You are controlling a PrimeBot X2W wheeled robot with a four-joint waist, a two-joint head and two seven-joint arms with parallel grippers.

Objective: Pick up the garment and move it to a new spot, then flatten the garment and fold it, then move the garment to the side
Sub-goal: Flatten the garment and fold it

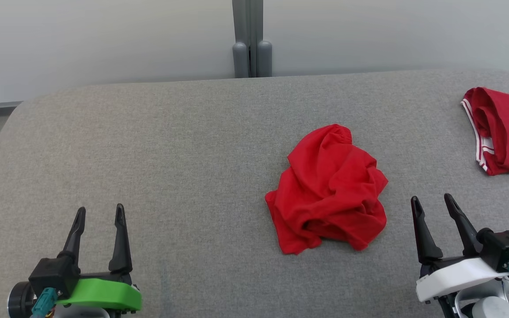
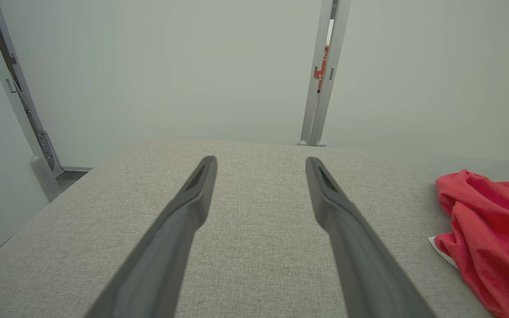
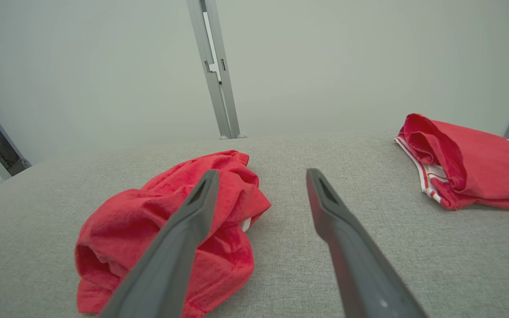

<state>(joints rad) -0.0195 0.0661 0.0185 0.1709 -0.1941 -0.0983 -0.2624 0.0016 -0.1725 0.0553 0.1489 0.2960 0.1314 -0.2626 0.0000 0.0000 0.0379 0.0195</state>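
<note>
Red garment (image 1: 327, 190) lies on grey fabric table (image 1: 148, 145) before pale wall (image 1: 104, 39); left tool (image 1: 100, 208) and right tool (image 1: 431, 198) stand spread.

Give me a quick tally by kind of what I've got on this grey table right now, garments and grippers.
Garments: 2, the crumpled red garment in the middle and the red garment with white-striped trim at the far right edge.
Grippers: 2, the left gripper and the right gripper, both open and empty.
Total: 4
</note>
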